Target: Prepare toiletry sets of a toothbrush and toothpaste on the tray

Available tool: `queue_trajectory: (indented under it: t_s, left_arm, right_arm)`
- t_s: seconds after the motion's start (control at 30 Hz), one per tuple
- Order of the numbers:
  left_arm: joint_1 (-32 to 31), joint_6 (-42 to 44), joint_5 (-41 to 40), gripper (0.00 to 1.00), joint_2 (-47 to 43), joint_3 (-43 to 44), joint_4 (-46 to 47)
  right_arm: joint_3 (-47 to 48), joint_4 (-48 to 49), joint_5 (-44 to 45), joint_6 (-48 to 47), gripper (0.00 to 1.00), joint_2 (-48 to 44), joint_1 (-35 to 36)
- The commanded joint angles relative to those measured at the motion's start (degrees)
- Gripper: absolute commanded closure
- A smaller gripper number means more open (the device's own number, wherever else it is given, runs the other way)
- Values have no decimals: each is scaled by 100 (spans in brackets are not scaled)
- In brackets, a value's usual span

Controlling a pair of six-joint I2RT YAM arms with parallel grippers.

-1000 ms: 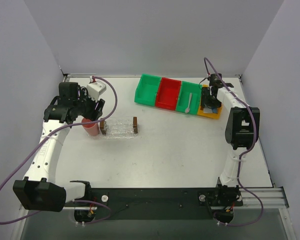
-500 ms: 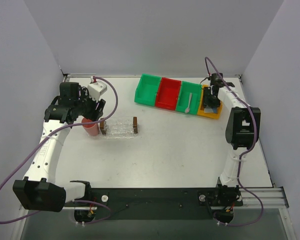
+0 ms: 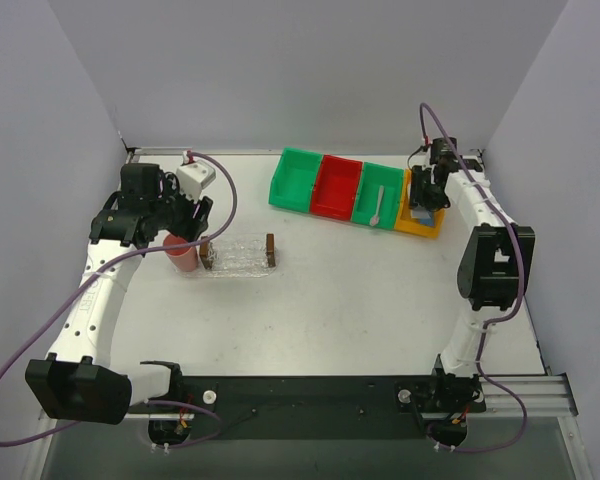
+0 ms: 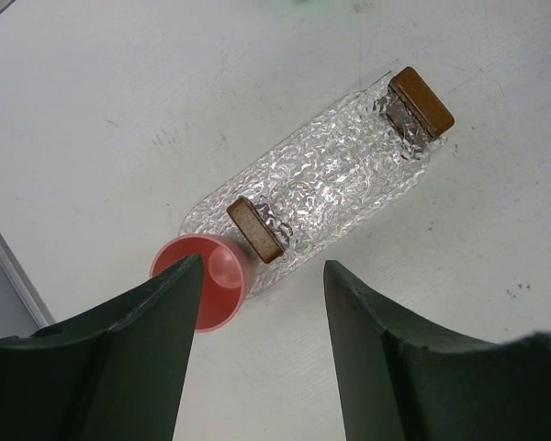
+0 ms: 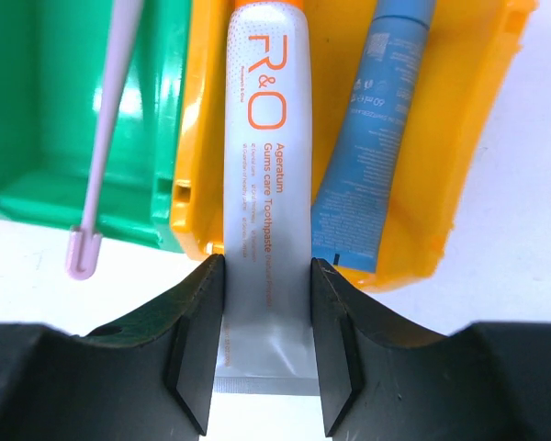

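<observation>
My right gripper [image 5: 266, 349] is shut on the grey-white toothpaste [image 5: 262, 184], pinching it near its flat crimped end, and holds it over the yellow bin [image 5: 477, 138]. The blue toothpaste [image 5: 372, 138] lies in that bin. The toothbrush [image 5: 106, 138] lies in the green bin [image 5: 37, 110] beside it, its pink head towards me. The clear tray [image 4: 331, 179] with brown end blocks sits on the table at the left, nothing in it. My left gripper [image 4: 264, 276] hangs open above the tray's near end. In the top view the right gripper [image 3: 425, 195] is at the back right.
A pink cup [image 4: 211, 285] stands against the tray's left end, under my left finger. A row of bins runs along the back: green [image 3: 295, 180], red [image 3: 338, 188], green with the toothbrush [image 3: 379, 205], then yellow [image 3: 420, 225].
My right gripper has shut on the grey-white toothpaste and drawn up and back from the yellow bin. The left arm has not moved.
</observation>
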Motion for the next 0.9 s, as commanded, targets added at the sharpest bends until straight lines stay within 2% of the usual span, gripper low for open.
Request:
queue_trajectory:
  t_s: [0.0, 0.17, 0.33, 0.5, 0.6, 0.7, 0.87]
  left_arm:
    - [-44, -181, 150, 35, -85, 104, 452]
    - [-79, -278, 378, 35, -102, 183, 662]
    - [-175, -489, 1327, 35, -312, 17, 1345]
    - [-597, -665, 1671, 35, -559, -168, 2156]
    - [-1150, -367, 1522, 35, -533, -107, 2376]
    - [-1730, -25, 1259, 35, -506, -80, 2491]
    - [-2679, 695, 460, 35, -410, -72, 2517]
  right_arm:
    - [72, -175, -163, -13, 93, -758, -32]
    - [-103, -289, -171, -48, 95, -1154, -23]
    - [-341, -553, -583, -92, 96, -1820, -23]
    - [-61, -1377, -1942, -179, 96, -2138, -23]
    - [142, -1782, -2559, -258, 96, -2235, 73]
    - [247, -2020, -2816, -460, 96, -2306, 311]
    - [485, -2293, -3624, -496, 96, -2253, 671]
